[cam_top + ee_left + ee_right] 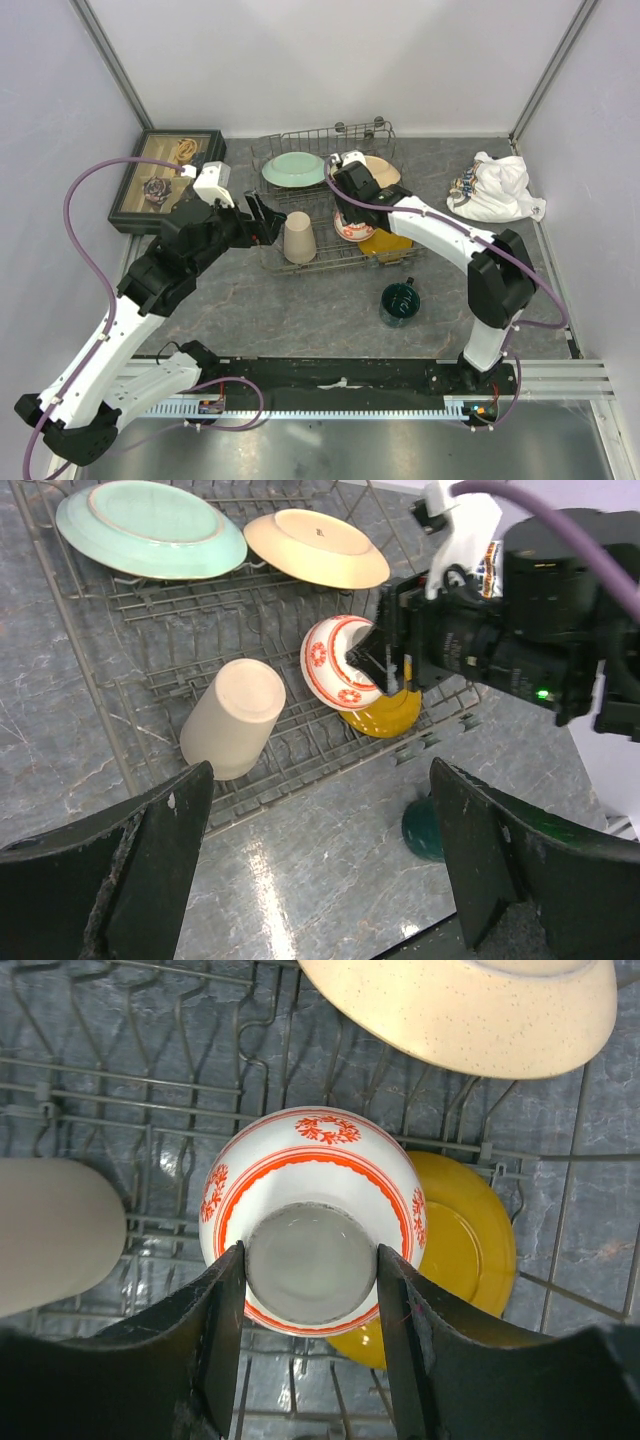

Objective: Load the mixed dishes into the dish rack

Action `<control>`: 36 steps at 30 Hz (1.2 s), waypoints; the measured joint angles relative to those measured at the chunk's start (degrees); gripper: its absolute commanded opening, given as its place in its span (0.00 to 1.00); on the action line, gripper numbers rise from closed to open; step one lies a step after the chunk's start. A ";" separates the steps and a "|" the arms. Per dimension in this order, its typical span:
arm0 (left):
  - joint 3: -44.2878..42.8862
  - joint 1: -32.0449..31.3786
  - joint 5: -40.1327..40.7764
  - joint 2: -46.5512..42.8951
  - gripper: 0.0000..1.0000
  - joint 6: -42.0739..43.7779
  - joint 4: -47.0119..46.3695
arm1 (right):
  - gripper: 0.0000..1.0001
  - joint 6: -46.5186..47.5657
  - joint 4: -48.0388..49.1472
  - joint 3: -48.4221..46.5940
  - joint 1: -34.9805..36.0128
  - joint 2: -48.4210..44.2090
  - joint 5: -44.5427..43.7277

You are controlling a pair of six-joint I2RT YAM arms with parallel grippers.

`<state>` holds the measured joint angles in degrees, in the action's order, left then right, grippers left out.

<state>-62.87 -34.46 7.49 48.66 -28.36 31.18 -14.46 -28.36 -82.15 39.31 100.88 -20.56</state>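
Just off the left side of the rack (320,133), the left claw (268,220) hangs spread wide with nothing between its fingers. Inside the rack, toward its front left, the cup (298,238) sits mouth down, and the green plate (293,169) lies at the rack's back left. Toward the rack's front right, the right claw (310,1280) is closed on the bowl (310,1150), which is upside down, with the fingers pressed to either side of its raised foot ring. That ring is a narrow, glazed, probably slippery hold. The bowl looks like stiff, breakable ceramic of modest weight, so it should be lowered gently onto the wires rather than dropped. The tan plate (380,170) rests at the rack's back right, and the yellow plate (465,1250) shows beneath the bowl near the rack's front right corner. Only the mug (400,303) is outside, on the surface (300,310) just in front of that corner. It looks heavier, rigid and easy to chip, and pinching one wall at its rim seems the surest hold.
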 measured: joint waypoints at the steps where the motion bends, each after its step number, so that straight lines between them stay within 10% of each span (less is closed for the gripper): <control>1: 0.00 0.00 0.00 -0.04 0.95 0.02 0.00 | 0.00 0.35 -0.02 -0.59 0.26 1.05 -0.79; 36: 0.50 2.14 0.59 -1.86 0.96 0.61 1.18 | 0.00 2.12 0.33 -12.28 1.16 15.80 3.26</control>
<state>-62.37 -32.32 8.08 46.81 -27.75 32.36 -12.34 -28.03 -94.43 40.47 116.68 -17.30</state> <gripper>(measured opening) 0.955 0.571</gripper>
